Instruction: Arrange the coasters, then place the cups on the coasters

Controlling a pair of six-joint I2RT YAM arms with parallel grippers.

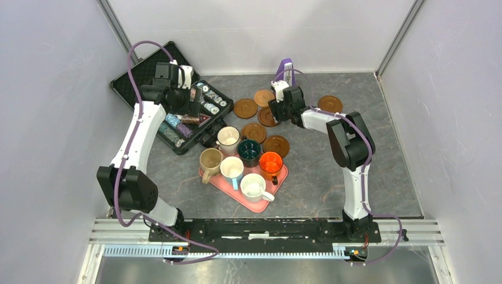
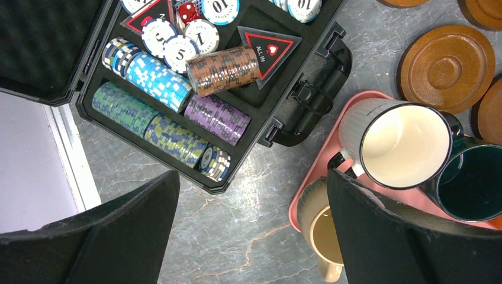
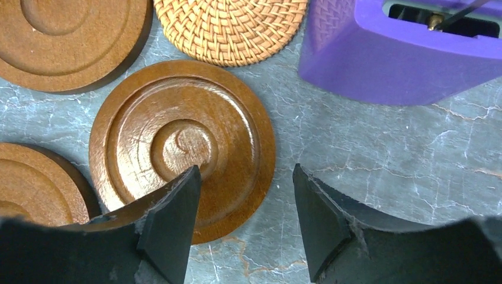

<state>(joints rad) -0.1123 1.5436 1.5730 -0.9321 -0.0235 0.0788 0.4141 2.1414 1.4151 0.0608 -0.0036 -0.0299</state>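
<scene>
The grey table [image 1: 367, 171] bears an open black case [image 1: 139, 74] of poker chips at the far left. A pink tray [image 1: 278, 177] lies near its middle. Six mugs [image 1: 249, 151] stand bunched on the tray. None is on a coaster.

Five coasters [image 1: 245, 107] lie flat in a loose cluster just behind the tray, and a sixth [image 1: 330, 104] lies well apart to the right.

The left gripper [image 2: 251, 177] hangs above the open case. Its jaws are spread fully wide, with nothing held or touched.

The right gripper [image 3: 243, 195] is low over the cluster with its jaws about half apart. One finger [image 3: 171, 219] is over a dark coaster [image 3: 177, 142] and the other over bare table just past its rim, so the edge lies between them. Contact cannot be told, and nothing is clamped. A woven coaster [image 3: 231, 26] and a purple block [image 3: 402, 59] lie just beyond.
</scene>
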